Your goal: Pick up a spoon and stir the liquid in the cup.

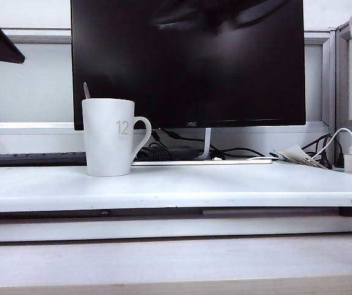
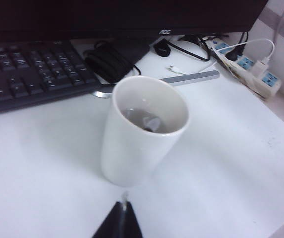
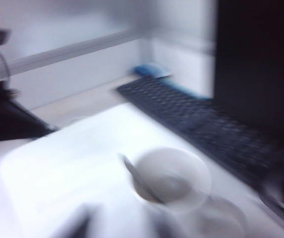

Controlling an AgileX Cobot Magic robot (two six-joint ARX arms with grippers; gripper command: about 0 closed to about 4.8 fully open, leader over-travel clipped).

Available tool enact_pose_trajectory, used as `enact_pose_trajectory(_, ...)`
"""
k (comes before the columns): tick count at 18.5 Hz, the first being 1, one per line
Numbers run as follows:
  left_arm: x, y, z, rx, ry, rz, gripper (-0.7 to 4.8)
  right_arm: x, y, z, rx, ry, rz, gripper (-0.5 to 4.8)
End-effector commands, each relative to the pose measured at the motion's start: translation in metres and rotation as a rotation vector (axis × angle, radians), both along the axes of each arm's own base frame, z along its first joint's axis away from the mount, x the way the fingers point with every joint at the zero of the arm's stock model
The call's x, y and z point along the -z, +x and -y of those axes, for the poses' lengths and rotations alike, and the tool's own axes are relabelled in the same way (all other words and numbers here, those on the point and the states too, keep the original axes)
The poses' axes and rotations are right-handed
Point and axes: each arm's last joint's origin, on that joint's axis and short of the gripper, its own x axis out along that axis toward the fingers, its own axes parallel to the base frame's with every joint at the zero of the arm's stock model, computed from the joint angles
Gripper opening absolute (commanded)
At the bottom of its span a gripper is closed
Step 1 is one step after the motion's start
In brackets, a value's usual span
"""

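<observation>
- The cup stands upright on the white table, left of centre in the exterior view, in front of a dark monitor, with its loop handle turned to the right and the grey "12" facing the camera.
- The spoon is inside the cup; only its slim handle end pokes above the rim at the back left edge. In the right wrist view it leans against the cup wall, which is likely why it stays propped and reachable from above.
- The left wrist view looks down into the cup, where a little dark liquid shows at the bottom. A keyboard lies behind it.
- Left gripper: only a dark tip shows near the cup's base, on the table side nearer the camera. Whether its jaws are parted or closed I cannot tell. It touches nothing visible.
- Right gripper: the picture is badly blurred; faint finger shapes sit near the cup, holding nothing that I can see. Its opening cannot be judged.
- Only the left gripper's dark tip appears in the exterior view.
- My reading: the spoon is not yet picked up; the next step is a pinch on the handle end.
</observation>
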Motion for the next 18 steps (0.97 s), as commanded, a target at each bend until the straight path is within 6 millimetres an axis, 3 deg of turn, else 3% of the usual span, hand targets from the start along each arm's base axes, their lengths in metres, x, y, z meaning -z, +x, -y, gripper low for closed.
enact_pose_trajectory(1,-0.003,0.000,0.000,0.006,0.007,0.023,-0.05,-0.003,0.012,-0.035,-0.108,-0.012,0.072,2.14)
enact_pose_trajectory(2,-0.003,0.000,0.000,0.008,0.006,0.023,-0.05,-0.001,0.012,-0.047,-0.134,-0.026,0.097,2.95)
enact_pose_trajectory(3,-0.003,0.000,0.000,0.008,0.006,0.023,-0.05,0.001,0.012,-0.057,-0.149,-0.034,0.106,3.15)
enact_pose_trajectory(5,-0.003,0.000,0.000,0.007,0.006,0.023,-0.05,0.008,0.012,-0.077,-0.128,-0.064,0.125,2.37)
enact_pose_trajectory(11,-0.002,0.000,0.000,0.011,0.004,0.019,-0.05,0.028,0.025,-0.096,-0.068,-0.108,0.132,2.56)
enact_pose_trajectory(18,-0.002,0.000,0.000,0.011,0.004,0.018,-0.05,0.036,0.044,-0.110,-0.026,-0.125,0.126,2.51)
